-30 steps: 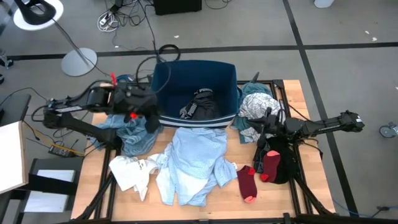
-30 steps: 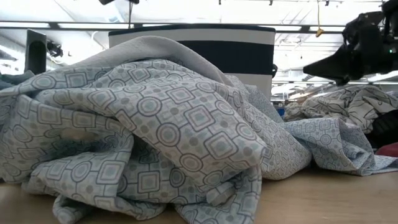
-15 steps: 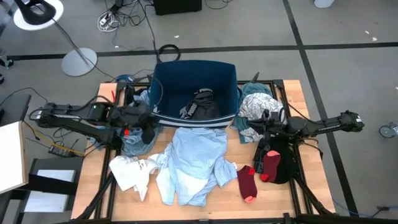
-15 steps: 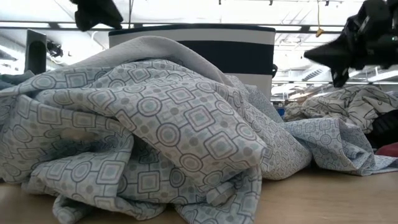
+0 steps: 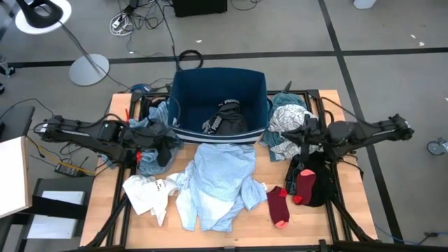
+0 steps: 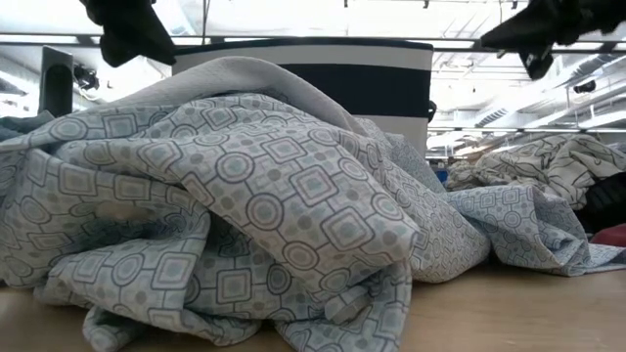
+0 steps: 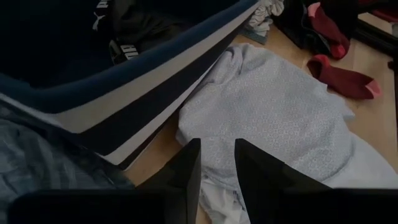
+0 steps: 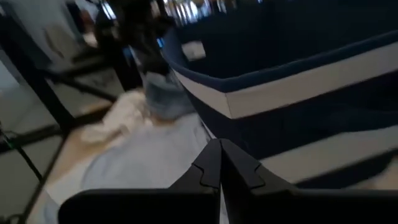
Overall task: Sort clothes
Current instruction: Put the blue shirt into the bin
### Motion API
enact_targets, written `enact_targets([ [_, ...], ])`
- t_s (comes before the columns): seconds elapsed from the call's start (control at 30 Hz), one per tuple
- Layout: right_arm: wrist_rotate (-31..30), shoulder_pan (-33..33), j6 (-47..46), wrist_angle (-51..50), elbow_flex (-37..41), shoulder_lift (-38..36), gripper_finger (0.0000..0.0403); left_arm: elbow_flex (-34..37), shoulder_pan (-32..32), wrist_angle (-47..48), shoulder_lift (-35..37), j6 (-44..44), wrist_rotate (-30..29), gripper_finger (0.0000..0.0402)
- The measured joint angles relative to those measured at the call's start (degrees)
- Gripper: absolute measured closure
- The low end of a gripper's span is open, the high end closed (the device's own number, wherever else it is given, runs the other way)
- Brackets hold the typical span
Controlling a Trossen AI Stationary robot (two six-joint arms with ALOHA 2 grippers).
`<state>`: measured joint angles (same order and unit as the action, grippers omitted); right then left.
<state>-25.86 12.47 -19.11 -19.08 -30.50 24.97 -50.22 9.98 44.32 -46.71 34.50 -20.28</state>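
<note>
Left claw [image 5: 166,148] slightly parted over blue-grey garment [image 5: 152,158] near bench's [image 5: 329,210] left edge, right claw [image 5: 306,134] closed empty above white-patterned piece [image 5: 287,120] beside navy striped fabric bin [image 5: 220,105].

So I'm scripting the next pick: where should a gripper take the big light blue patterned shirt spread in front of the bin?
Probably at the raised fold on the big light blue patterned shirt, coming from straight above. It lies crumpled on the wooden table, its folds humped up in the low view, so fingers could close across a ridge. The left gripper sits nearest, fingers slightly apart.
</note>
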Motion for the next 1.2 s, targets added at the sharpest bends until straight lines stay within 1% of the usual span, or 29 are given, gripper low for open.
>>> enact_targets([
  [0.23,0.0,0.1,-5.0,-18.7,-14.8,9.6,0.0399,0.0,0.0,0.4,0.3,0.0,-0.1,0.0298],
  [0.43,-0.1,-0.4,-9.0,-29.9,-22.3,15.1,0.0399,0.0,0.0,0.6,0.3,-0.1,-0.1,0.0298],
  [0.63,0.0,-1.0,-11.8,-35.6,-24.3,17.6,0.0399,0.0,0.0,0.6,0.3,-0.9,-0.1,0.0298],
  [0.87,0.4,-1.0,-13.9,-37.2,-24.3,17.8,0.0398,0.0,0.0,0.6,0.3,-0.9,-0.1,0.0298],
  [1.2,0.5,-1.0,-13.9,-37.3,-24.3,17.8,0.0398,0.0,0.0,0.8,0.3,-0.8,-0.1,0.0298],
])
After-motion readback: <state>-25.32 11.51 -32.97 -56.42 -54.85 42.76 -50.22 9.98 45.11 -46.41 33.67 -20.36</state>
